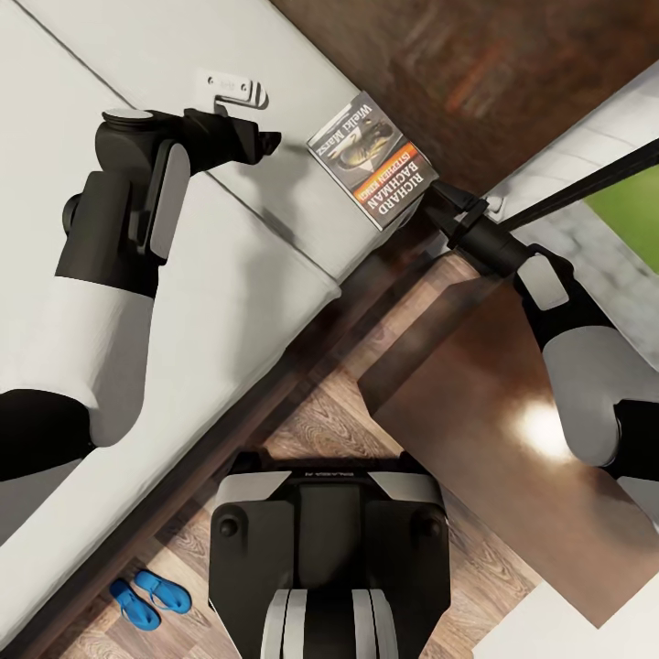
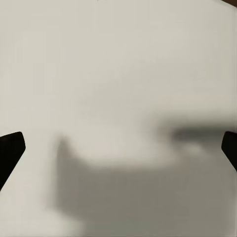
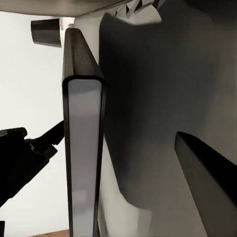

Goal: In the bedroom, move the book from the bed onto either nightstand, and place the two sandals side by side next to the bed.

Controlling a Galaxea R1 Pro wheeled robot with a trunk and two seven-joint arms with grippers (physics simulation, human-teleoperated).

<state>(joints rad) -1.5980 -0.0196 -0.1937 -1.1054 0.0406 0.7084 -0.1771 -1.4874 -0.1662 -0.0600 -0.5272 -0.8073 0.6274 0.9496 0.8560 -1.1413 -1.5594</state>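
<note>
Grey-dark and banded in orange, the paperback book point(image 1: 373, 158) is sitting at the corner of the bed point(image 1: 229, 302), its far end lying over the mattress. The right tool point(image 1: 437, 199) is reaching in at the book's nearer corner; in the right wrist view the book point(image 3: 84, 148) is showing edge-on between the two dark fingers point(image 3: 207, 173), which are standing apart on either side of it, not pressing it, so the tool is open and holding nothing.

The left tool point(image 1: 229, 90) is hovering over the pale mattress, well apart from the book; the left wrist view is showing its dark fingertips point(image 2: 11, 148) spread wide at either side, gripping nothing.

The glossy reddish-brown nightstand point(image 1: 494, 421) is standing just beside the bed corner, under the right arm. Two bright blue sandals point(image 1: 151, 595) are lying side by side on the floor near the bed's long edge, close to the robot's base.
</note>
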